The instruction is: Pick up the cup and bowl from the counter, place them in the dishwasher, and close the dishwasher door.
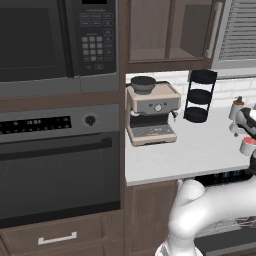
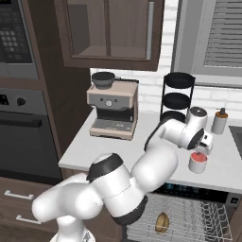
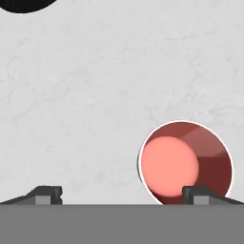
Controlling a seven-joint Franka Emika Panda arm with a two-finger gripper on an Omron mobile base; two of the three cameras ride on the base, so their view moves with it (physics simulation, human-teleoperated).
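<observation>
The red cup (image 2: 197,162) stands upright on the pale counter (image 2: 108,146), near its front edge above the dishwasher (image 2: 198,191). My gripper (image 2: 201,151) hangs just over the cup, open and holding nothing. In the hand view the cup (image 3: 186,162) lies under the right finger tip (image 3: 202,194), not centred between the two, and the gripper (image 3: 125,195) looks straight down at the counter (image 3: 95,95). The tan bowl (image 2: 162,222) rests on edge in the pulled-out wire rack (image 2: 189,215). The dishwasher door (image 1: 230,247) is down. From the left, the cup (image 1: 248,145) shows at the right edge.
A coffee machine (image 2: 112,108) stands at the counter's back left, with a black tiered stand (image 2: 177,97) beside it. A white bottle with a brown cap (image 2: 219,121) is behind the cup. The oven (image 1: 55,165) and microwave fill the left wall.
</observation>
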